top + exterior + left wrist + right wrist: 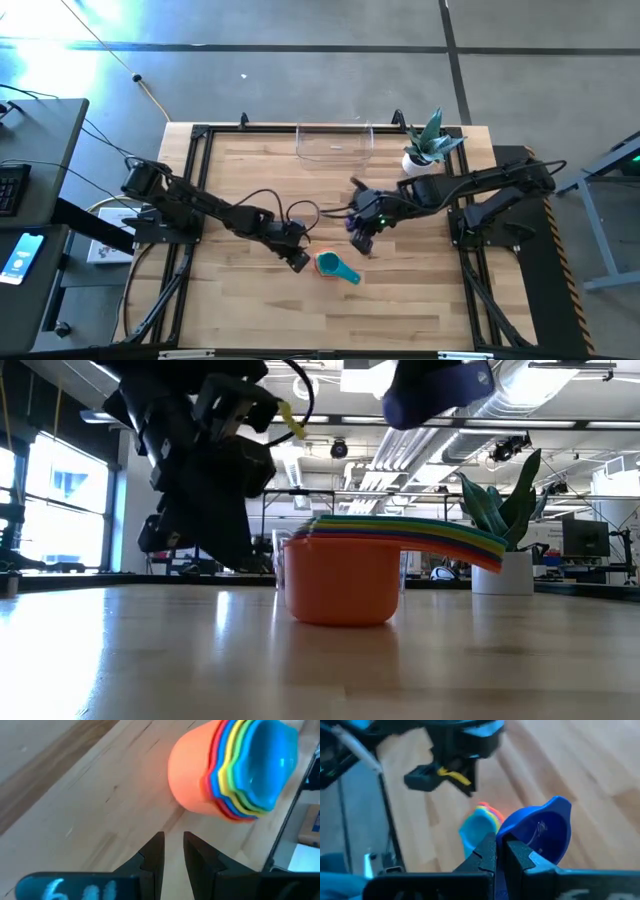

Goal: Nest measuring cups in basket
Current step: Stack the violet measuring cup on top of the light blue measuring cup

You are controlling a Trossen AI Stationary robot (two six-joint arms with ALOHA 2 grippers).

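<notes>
A nested stack of measuring cups [335, 267], orange outermost and teal innermost, stands by its base on the table near the middle; the low view shows the stack [340, 575] with its handles fanned out to the right. My left gripper [300, 262] hovers just left of the stack [230, 770], fingers a narrow gap apart [173, 855], touching nothing. My right gripper [362, 240] is above and just beyond the stack, shut on a blue-purple cup [542, 830], which shows high up in the low view [435, 390]. The clear basket [335, 143] sits at the far edge. My right gripper pinches the blue-purple cup between its two fingers [487, 852] at the edge of the bowl [512, 832], where the handle would be; the fingers hide that part. The cup is lifted clear of the table, above the stack, its hollow facing the wrist camera.
A white pot with a green plant [422, 152] stands at the far right corner beside the basket. Cables trail along both arms. Bare wood [260, 310] lies along the near side of the table and at its left.
</notes>
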